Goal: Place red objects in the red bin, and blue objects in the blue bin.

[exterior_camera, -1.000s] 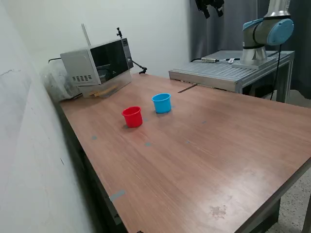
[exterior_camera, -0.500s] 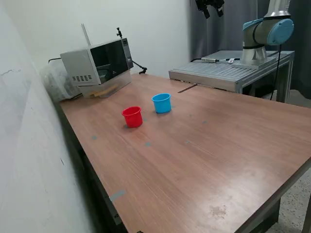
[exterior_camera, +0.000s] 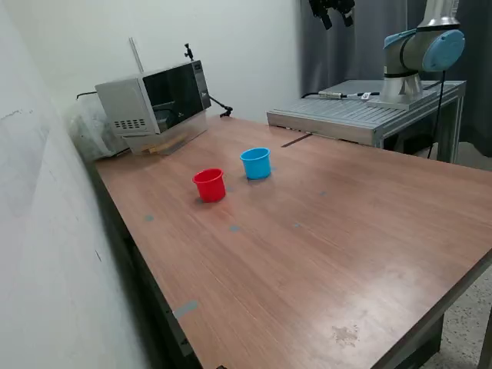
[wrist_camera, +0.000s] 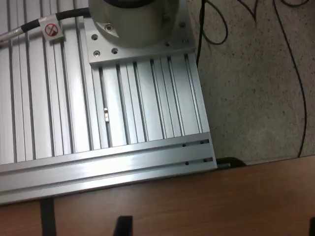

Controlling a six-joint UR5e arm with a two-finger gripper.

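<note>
The red bin, a small red cup, stands on the wooden table toward the exterior view's left. The blue bin, a light blue cup, stands just beside it, apart. No red or blue cubes show in either view, and the cups' insides are hidden. My gripper hangs high at the top of the exterior view, far above and behind the cups, over the aluminium platform. In the wrist view its dark fingertips stand wide apart with nothing between them.
A microwave and a clear plastic bag sit at the table's far corner. The arm's base stands on a ribbed aluminium platform that meets the table's back edge. Black cables lie on the floor.
</note>
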